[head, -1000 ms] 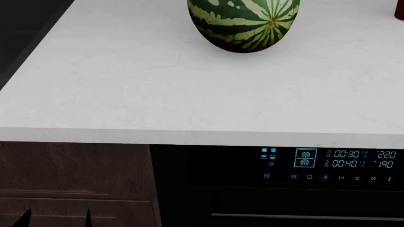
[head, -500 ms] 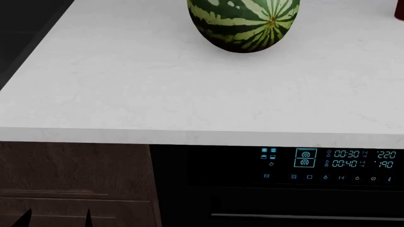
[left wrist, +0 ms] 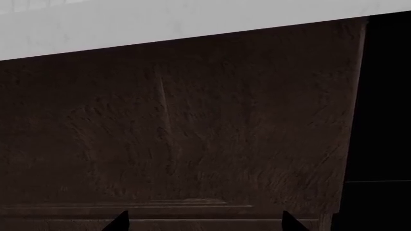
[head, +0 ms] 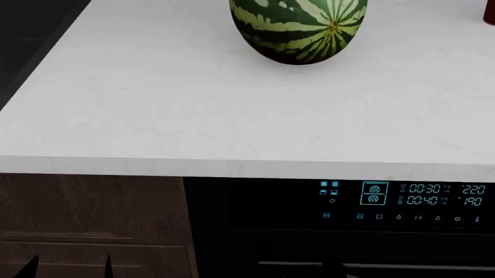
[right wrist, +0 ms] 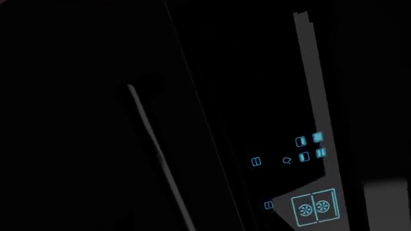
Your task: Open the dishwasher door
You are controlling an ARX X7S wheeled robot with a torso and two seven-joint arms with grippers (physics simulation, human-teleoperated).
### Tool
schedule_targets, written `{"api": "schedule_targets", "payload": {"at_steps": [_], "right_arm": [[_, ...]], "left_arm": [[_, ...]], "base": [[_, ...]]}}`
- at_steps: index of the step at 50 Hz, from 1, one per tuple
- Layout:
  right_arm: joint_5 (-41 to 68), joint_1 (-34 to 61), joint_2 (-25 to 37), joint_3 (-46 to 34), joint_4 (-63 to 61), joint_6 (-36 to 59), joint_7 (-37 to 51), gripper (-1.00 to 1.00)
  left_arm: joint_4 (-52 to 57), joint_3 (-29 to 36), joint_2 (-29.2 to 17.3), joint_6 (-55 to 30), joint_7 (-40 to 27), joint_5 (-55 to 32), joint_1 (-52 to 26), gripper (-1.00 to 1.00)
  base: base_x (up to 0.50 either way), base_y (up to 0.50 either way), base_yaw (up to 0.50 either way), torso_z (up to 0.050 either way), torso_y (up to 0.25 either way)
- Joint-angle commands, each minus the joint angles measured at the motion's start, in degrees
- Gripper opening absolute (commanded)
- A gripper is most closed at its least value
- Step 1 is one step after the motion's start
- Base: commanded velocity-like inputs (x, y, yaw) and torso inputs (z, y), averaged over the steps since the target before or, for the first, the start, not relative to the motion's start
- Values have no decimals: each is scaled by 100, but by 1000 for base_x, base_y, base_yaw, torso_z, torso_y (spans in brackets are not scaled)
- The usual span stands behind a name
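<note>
The head view crops the dishwasher door (right wrist: pixel 96 144) handle (right wrist: pixel 157 159), and the right wrist view does too.

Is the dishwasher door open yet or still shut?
Shut. In the head view the dishwasher door sits flush under the control strip, its silver handle level, with no gap showing.

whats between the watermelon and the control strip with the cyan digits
In the head view, bare white countertop runs from the watermelon to the counter's front edge; the control strip sits right under that edge. Nothing else lies between.
</note>
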Motion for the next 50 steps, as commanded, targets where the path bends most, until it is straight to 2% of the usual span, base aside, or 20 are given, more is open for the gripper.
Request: {"api": "schedule_targets", "payload": {"at_steps": [1, 13, 50], "right_arm": [[119, 400, -161, -26, 662, -172, -210, 100], [184, 545, -252, -126, 1117, -336, -204, 100], [481, 1816, -883, -463, 3877, -1258, -213, 100]], "left_arm": [[-30, -26, 19, 210, 168, -156, 42, 100], [-32, 3, -5, 228, 137, -181, 46, 100], [-42, 85, -79, 287, 40, -240, 34, 100]], "base": [[0, 0, 0, 0, 0], [0, 0, 0, 0, 0], [0, 0, 0, 0, 0]]}}
